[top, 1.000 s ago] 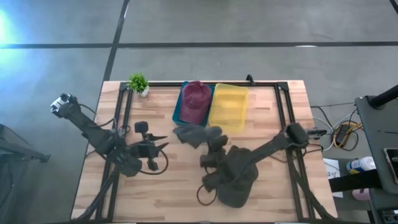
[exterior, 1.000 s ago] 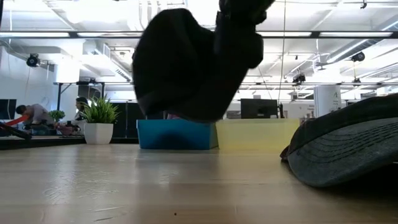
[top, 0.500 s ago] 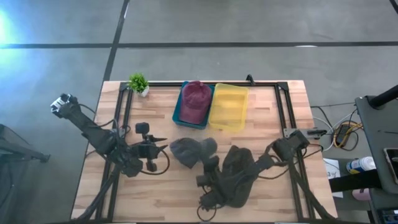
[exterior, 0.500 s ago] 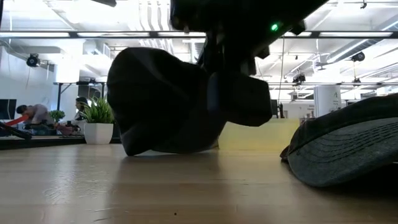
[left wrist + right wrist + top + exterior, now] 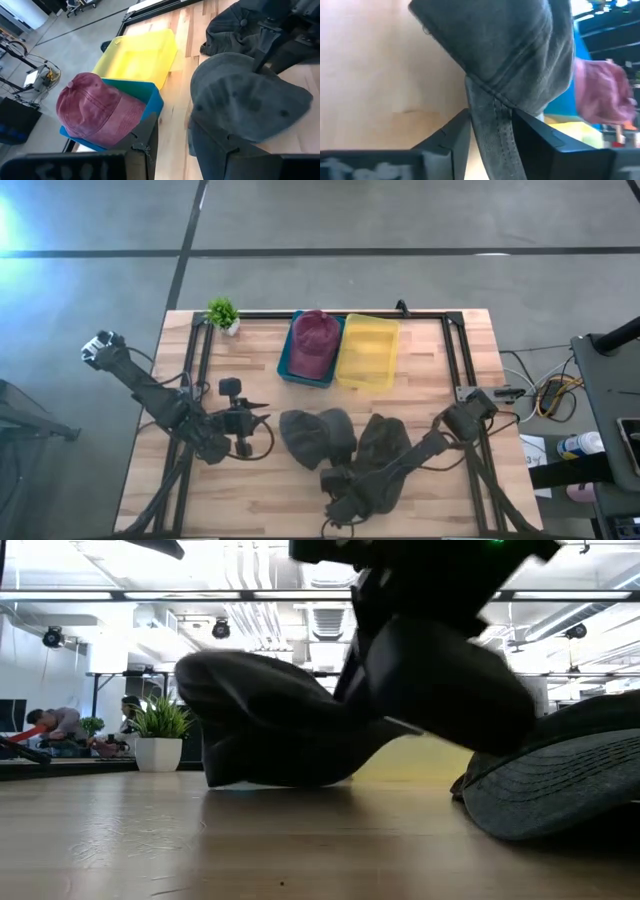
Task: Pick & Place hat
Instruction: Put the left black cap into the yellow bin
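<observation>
Near the middle of the table [image 5: 420,350], toward its front edge, the right gripper [image 5: 335,480] sits low over the wood with its fingers [image 5: 540,132] parted, and the brim of the grey hat [image 5: 315,435] runs between them. The wrist view shows the fabric lying in the gap with room on either side, so the claw is loosened, not clamped. The hat itself rests on the table, its crown just behind the gripper toward the back edge.

Just beside it, toward the right edge, lies a second dark hat [image 5: 385,455], partly under the right arm and touching the grey one.

Toward the left edge, the left gripper [image 5: 245,423] hovers near the grey hat, pointing at it, fingers [image 5: 145,140] a little apart and holding nothing.

Against the back edge sit two bins side by side: a blue bin [image 5: 290,365] with a maroon cap [image 5: 315,335] in it, and a yellow bin [image 5: 368,352].

A small potted plant [image 5: 222,313] stands at the back left corner.
</observation>
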You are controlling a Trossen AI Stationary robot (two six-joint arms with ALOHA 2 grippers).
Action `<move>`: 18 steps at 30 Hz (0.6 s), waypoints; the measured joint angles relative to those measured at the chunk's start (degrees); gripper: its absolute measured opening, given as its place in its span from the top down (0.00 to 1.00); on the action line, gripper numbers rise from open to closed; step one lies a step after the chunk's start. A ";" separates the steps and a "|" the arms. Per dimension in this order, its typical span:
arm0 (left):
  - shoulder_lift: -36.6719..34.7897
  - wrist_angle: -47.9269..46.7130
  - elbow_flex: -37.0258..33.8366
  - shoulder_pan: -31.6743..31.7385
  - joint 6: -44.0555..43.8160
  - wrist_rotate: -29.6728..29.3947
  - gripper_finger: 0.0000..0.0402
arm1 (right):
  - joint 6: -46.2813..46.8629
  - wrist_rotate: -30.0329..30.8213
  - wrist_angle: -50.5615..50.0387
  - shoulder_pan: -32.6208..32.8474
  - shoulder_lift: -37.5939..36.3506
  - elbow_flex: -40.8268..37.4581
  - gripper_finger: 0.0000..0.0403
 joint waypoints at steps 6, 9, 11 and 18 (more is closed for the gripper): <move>0.00 0.65 0.00 0.22 -1.20 0.41 0.73 | -1.00 -8.97 4.24 0.97 -0.06 -0.31 0.53; 0.00 0.68 0.00 0.25 -3.15 1.35 0.73 | -1.15 -13.60 6.34 1.19 -0.06 -0.37 0.47; 0.00 0.49 0.00 0.46 -6.08 4.83 0.73 | -1.26 -15.51 6.38 1.45 -0.12 -0.36 0.44; 0.00 2.20 -4.59 0.75 -33.24 22.54 0.73 | 2.02 -15.60 5.85 2.93 -3.32 -0.31 0.38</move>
